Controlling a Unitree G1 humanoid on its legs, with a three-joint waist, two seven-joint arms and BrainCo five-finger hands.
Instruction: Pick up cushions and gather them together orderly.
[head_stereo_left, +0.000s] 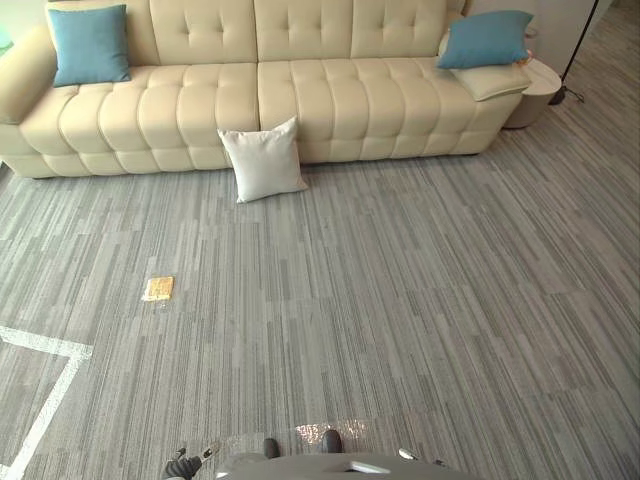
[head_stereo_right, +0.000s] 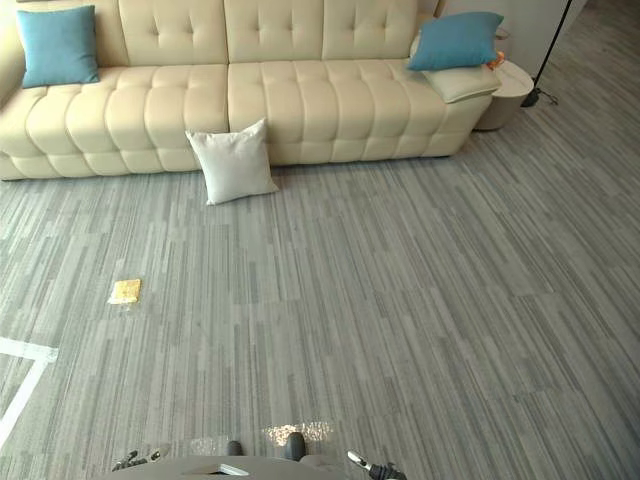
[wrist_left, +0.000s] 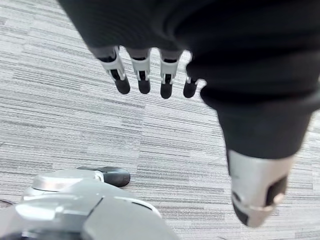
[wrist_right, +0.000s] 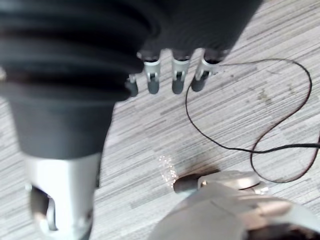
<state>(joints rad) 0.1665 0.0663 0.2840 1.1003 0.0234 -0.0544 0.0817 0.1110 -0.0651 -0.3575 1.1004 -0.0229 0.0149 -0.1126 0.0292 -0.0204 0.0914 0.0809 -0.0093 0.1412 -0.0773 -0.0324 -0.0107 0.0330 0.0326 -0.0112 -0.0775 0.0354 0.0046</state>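
A white cushion (head_stereo_left: 265, 160) stands on the grey carpet, leaning against the front of the cream sofa (head_stereo_left: 330, 100). One blue cushion (head_stereo_left: 90, 45) rests at the sofa's left end. Another blue cushion (head_stereo_left: 487, 40) sits at the right end on top of a cream cushion (head_stereo_left: 492, 80). My left hand (wrist_left: 142, 75) hangs over bare carpet with straight fingers and holds nothing. My right hand (wrist_right: 179, 75) hangs the same way, open and empty, far from all cushions.
A small yellow object (head_stereo_left: 158, 289) lies on the carpet left of centre. White tape lines (head_stereo_left: 50, 350) mark the floor at the lower left. A round pale side table (head_stereo_left: 535, 90) and a dark lamp pole (head_stereo_left: 580, 45) stand beside the sofa's right end.
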